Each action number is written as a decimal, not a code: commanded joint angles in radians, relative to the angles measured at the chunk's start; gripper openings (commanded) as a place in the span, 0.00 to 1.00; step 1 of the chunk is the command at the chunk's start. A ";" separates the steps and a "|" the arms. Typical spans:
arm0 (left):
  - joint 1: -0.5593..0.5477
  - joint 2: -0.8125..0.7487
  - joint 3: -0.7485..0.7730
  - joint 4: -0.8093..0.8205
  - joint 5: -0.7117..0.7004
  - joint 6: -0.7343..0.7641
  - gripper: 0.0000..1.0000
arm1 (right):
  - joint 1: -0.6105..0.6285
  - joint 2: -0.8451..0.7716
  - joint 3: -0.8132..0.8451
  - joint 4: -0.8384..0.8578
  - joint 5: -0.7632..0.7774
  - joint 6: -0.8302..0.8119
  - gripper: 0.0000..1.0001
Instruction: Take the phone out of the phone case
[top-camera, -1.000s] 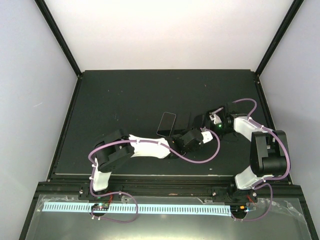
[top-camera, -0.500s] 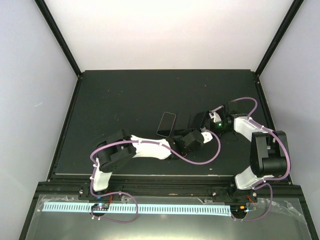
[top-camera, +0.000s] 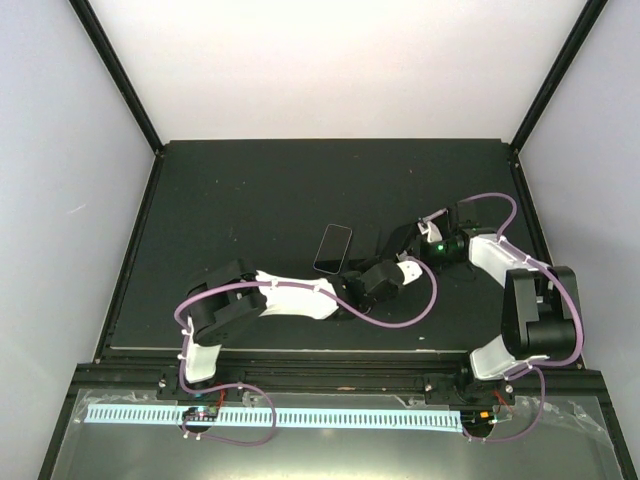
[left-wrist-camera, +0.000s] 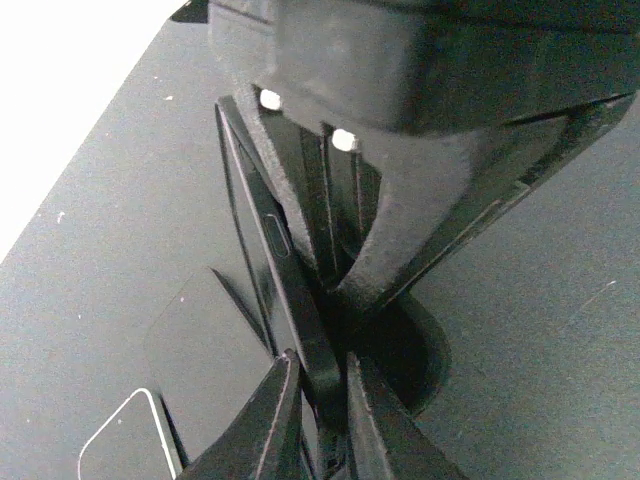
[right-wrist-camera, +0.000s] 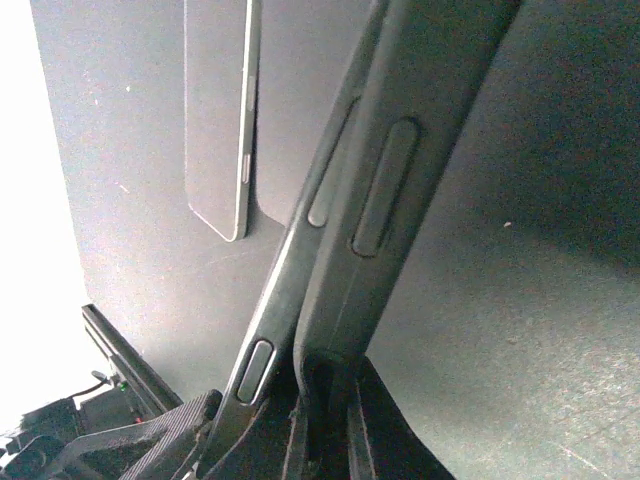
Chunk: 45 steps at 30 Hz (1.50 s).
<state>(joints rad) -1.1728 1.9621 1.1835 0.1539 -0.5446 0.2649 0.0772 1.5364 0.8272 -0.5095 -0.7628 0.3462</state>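
Lena: Closing is the change. A second ago the left gripper (left-wrist-camera: 320, 378) stood half spread; its jaws are now clenched on the thin rim of the black rubbery phone case (left-wrist-camera: 292, 300).

Tom: And the right gripper (right-wrist-camera: 322, 405)?

Lena: Clamped as before on the case's other end. The case stands on edge between the two.

Tom: Where is the phone?

Lena: The flat silver-edged phone (top-camera: 333, 248) lies on the black bench (top-camera: 230, 190), about midway between its left and right edges. It sits just left of the case and apart from it, but it is another phone, not the one to be taken out.

Tom: Is the case empty, then?

Lena: No. The right wrist view shows two dark strips side by side, the case's rim and the edge of the phone still in it.

Tom: How should this be finished well?

Lena: Keep both pinches on the rim and do not twist the arms against each other. Once the phone is out of it, lower the case toward the right edge, away from the phone. Let go only once it rests flat.
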 joint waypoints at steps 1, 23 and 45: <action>0.043 -0.077 -0.036 -0.004 -0.055 -0.045 0.06 | -0.005 -0.053 -0.014 -0.042 -0.026 -0.030 0.01; 0.071 -0.211 -0.048 -0.034 0.051 -0.197 0.02 | -0.005 -0.082 -0.014 -0.050 0.112 -0.064 0.01; 0.093 -0.302 -0.085 -0.024 0.091 -0.250 0.02 | -0.004 -0.093 0.018 -0.063 0.256 -0.080 0.01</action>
<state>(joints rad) -1.1172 1.7927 1.1042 0.0986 -0.3649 0.0395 0.1059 1.4544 0.8387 -0.5777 -0.7689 0.3378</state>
